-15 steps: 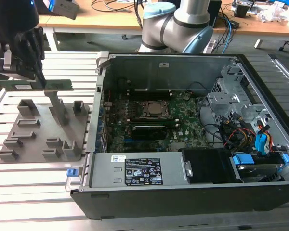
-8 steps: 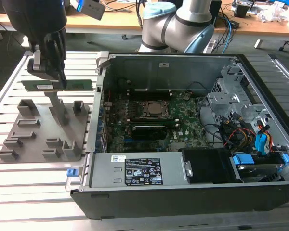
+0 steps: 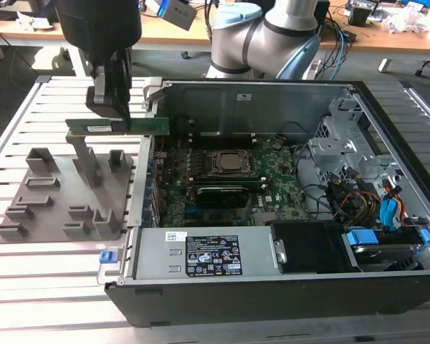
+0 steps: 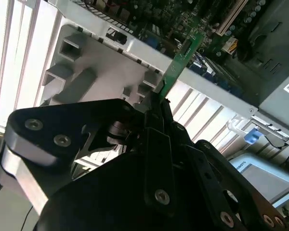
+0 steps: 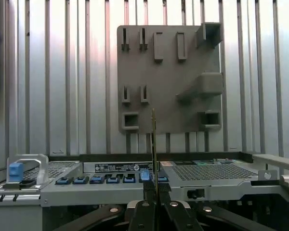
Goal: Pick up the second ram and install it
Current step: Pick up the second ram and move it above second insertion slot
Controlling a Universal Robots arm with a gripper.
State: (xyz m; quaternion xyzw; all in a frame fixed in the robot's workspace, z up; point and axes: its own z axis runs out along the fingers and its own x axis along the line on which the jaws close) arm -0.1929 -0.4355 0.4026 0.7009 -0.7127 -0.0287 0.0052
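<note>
Gripper [image 3: 120,120] clenched on second ram [image 3: 142,127], stick held level and edge-up, raised above grey fixture plate [image 3: 57,208], just beside open computer case [image 3: 272,100], clear of motherboard [image 3: 279,179]

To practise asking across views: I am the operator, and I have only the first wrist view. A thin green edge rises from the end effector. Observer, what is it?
Observer: A ram. In the exterior view the end effector grips it near its middle and holds it level.
Operator: Is it over the plate or the case?
Observer: Mostly above the plate. Its end at the exterior view's right appears to reach the edge of the case.
Operator: What lies inside the case?
Observer: A motherboard lying flat, with the socket near its middle.
</note>
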